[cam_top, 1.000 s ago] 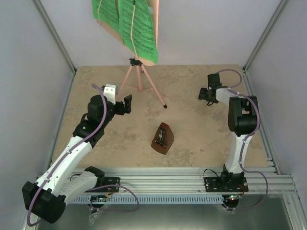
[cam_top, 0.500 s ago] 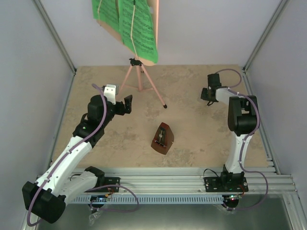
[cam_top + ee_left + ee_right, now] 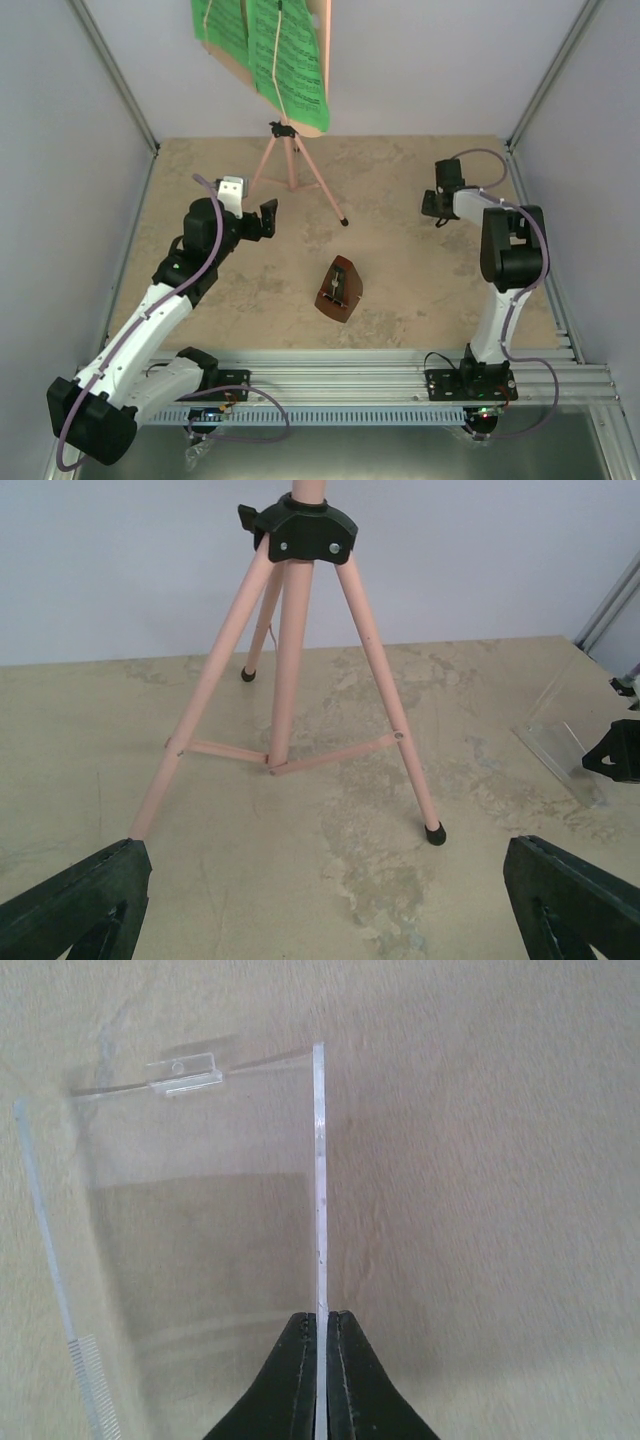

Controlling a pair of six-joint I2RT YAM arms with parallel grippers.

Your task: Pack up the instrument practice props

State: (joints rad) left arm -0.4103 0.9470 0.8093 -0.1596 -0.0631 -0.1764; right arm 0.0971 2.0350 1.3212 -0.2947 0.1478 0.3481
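1. Over the last second the right arm has swung a little toward the right-hand wall, drawing the right pincer point(image 3: 322, 1325) slightly nearer its own base. The left arm and the props sit as they did.
2. The right pincer is clamped on the upper edge of a clear panel point(image 3: 319, 1180), which looks like one wall of a transparent box standing on the desk point(image 3: 420, 290).
3. The left pincer point(image 3: 322, 880) is spread wide and holds nothing. It sits well above the desk, facing the tripod legs of the pink music stand point(image 3: 290, 660), near them but apart.
4. The stand is at the far middle with the green sheet-music pages point(image 3: 290, 60) on its top. The metronome point(image 3: 338, 290) lies between the arms, well apart from both.
5. Risks:
   - The pinch on so thin an edge is narrow, so the panel could twist or slip if it is lifted fast.
   - The stand looks top-heavy, and a spread finger knocking a leg could tip it and spill the pages.
6. The right elbow is near the right wall, so there is little room on that side. The middle of the desk gives the freest path, and the rail point(image 3: 350, 380) bounds the near edge.
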